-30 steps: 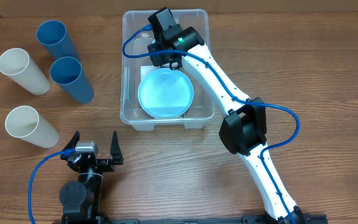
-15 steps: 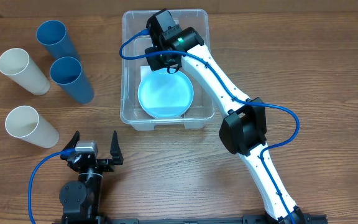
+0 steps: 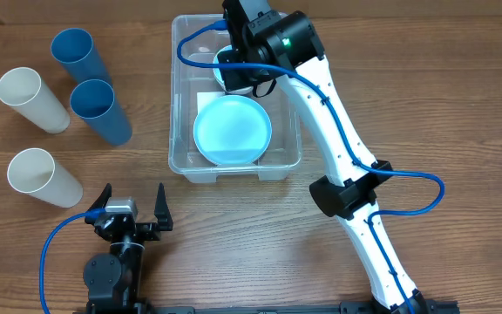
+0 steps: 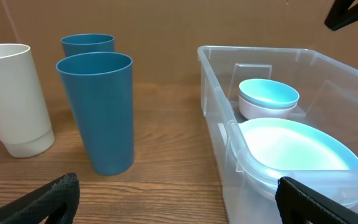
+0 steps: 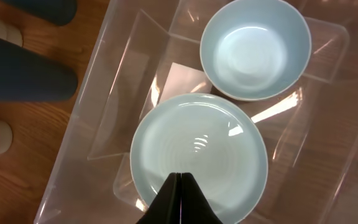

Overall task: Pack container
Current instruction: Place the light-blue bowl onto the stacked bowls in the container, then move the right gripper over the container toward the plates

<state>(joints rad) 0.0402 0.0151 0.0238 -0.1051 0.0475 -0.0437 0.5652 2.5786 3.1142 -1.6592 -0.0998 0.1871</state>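
Observation:
The container (image 3: 178,96), a clear plastic bin, stands at the table's far middle. It holds a light blue plate (image 3: 232,131) in its near half and a pale bowl (image 5: 255,46) behind it. In the right wrist view, my right gripper (image 5: 180,180) hangs shut and empty above the plate (image 5: 197,149). From overhead, its wrist (image 3: 273,39) covers the far part of the bin. My left gripper (image 3: 133,194) rests open near the front edge, apart from the container (image 4: 253,51), with nothing between its fingers.
Two blue cups (image 3: 81,57) (image 3: 98,109) and two white cups (image 3: 31,98) (image 3: 42,176) stand left of the bin. Seen from the left wrist, the nearer blue cup (image 4: 98,112) is ahead on the left. A white label (image 5: 182,78) lies on the bin's base.
My right arm has lifted and drawn back toward the bin's far right, still shut. The left arm, plate and cups have not moved.

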